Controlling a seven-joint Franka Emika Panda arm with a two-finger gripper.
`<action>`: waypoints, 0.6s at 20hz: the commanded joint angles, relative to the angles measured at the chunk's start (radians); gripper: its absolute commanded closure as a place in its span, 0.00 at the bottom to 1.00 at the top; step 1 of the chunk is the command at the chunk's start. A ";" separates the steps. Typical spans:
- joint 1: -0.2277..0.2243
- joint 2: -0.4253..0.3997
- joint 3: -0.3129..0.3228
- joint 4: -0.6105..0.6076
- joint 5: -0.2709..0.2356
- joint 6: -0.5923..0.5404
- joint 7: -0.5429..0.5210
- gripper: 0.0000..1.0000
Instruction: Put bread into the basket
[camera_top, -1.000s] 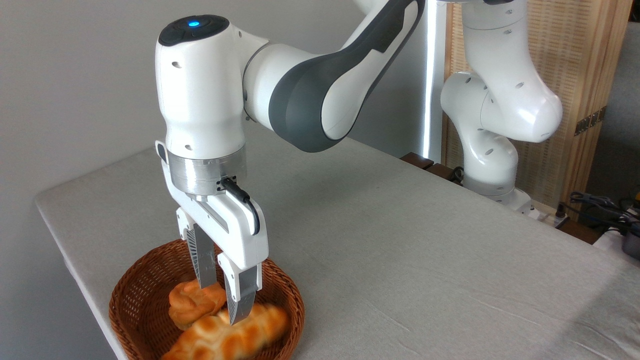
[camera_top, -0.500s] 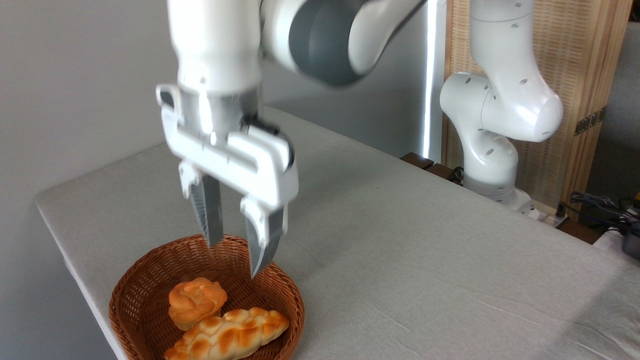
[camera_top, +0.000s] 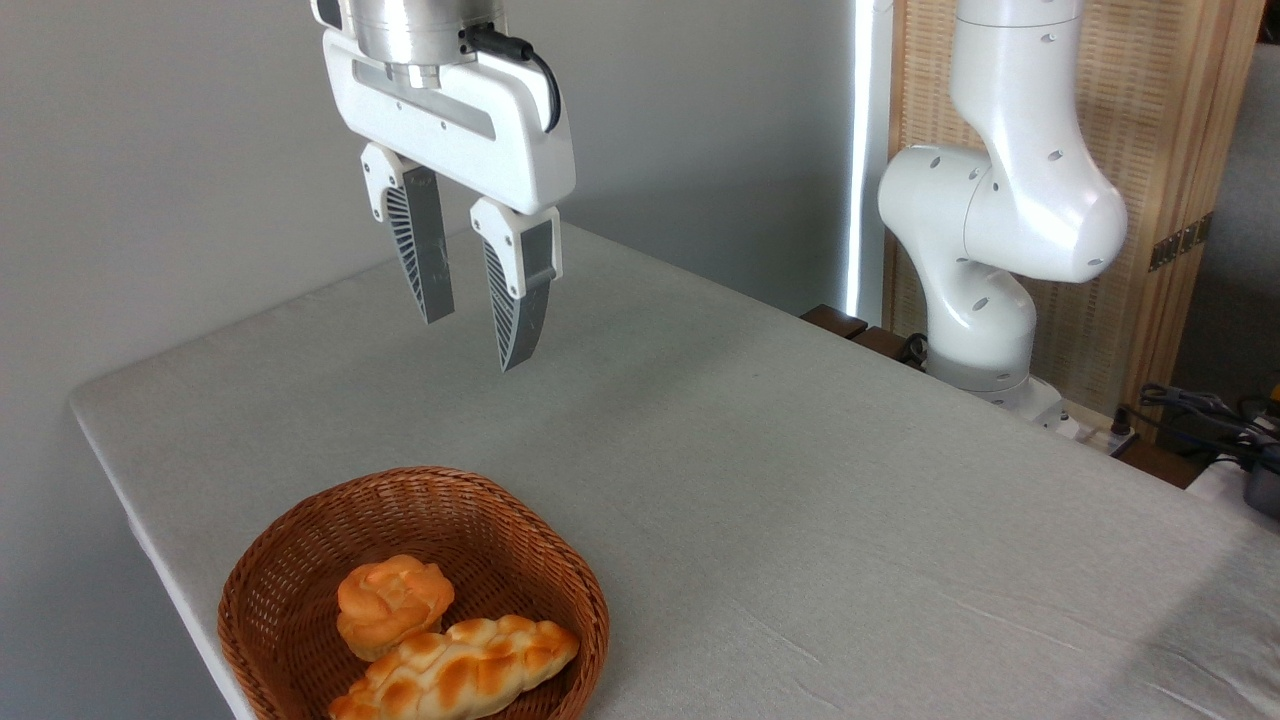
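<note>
From my remote station: the gripper (camera_top: 472, 343) hangs empty, fingers spread, high over the grey cloth-covered table (camera_top: 800, 480). The bread (camera_top: 458, 675) lies inside the basket (camera_top: 300, 560) at the table's near left edge, touching a round bun (camera_top: 392, 602). Grey wall (camera_top: 150, 150) behind; slatted wooden screen (camera_top: 1150, 120) at right.

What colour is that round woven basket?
Reddish-brown wicker basket, clearest in the fixed camera view.
</note>
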 joint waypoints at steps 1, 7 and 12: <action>0.013 0.003 -0.006 -0.009 0.076 -0.016 0.030 0.00; 0.010 0.003 -0.005 -0.015 0.087 -0.016 0.030 0.00; 0.002 0.000 0.012 -0.014 0.088 -0.025 0.027 0.00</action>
